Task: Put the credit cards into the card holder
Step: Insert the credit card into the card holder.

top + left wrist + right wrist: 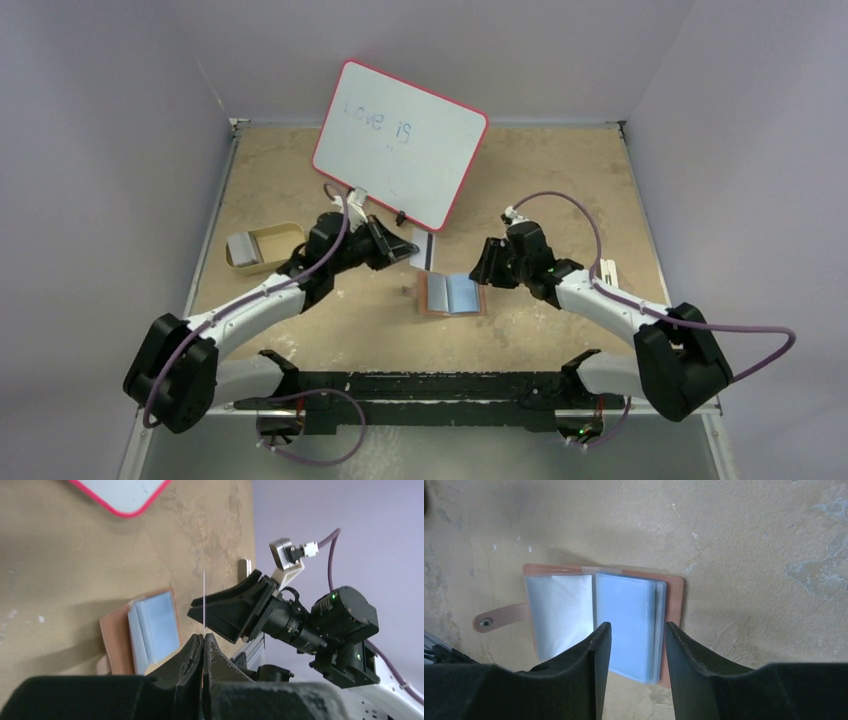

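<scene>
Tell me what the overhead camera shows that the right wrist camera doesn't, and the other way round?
Only the overhead view shows the red-rimmed whiteboard, a tan tray holding grey cards, and the left gripper pinching a card. Only the right wrist view shows the snap stud on the strap and the separate clear sleeves. Both show the card holder lying open on the table, with the right gripper close to it. In the close-up its fingers are apart.
</scene>
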You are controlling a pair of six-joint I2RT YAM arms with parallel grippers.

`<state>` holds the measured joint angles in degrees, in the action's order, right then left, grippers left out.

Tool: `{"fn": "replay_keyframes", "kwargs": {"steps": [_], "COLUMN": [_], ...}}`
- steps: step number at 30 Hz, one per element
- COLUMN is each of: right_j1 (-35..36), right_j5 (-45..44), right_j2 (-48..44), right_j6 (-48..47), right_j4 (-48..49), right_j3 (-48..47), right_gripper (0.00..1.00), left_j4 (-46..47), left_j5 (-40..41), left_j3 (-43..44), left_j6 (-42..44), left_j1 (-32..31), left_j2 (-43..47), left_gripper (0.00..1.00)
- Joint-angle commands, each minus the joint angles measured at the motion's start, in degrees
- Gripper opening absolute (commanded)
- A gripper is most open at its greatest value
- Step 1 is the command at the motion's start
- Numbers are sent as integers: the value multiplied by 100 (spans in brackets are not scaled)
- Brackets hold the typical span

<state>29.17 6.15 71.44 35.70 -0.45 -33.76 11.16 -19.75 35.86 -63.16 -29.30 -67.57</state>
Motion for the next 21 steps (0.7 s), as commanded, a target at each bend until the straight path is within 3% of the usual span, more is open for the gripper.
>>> {"fn": "replay_keyframes", "kwargs": {"steps": [1, 12, 21], "right_j1": [-41, -49, -42], "right_j5": [209, 169, 385], "right_j2": [79, 213, 287], "right_j6": [198, 350, 358], "right_j4": [349, 606, 773], "right_j3": [199, 493, 630], "right_gripper": [46, 44, 40], "left_j4": [1607, 3304, 3895], "left_j5": [483, 922, 1067], "left_j3": [-375, -1047, -1240], "left_j6": [-550, -941, -998], "left_j1": [-637, -1250, -1399], "left_j2": [-240, -1415, -2375], "left_gripper": [0, 0, 0]}}
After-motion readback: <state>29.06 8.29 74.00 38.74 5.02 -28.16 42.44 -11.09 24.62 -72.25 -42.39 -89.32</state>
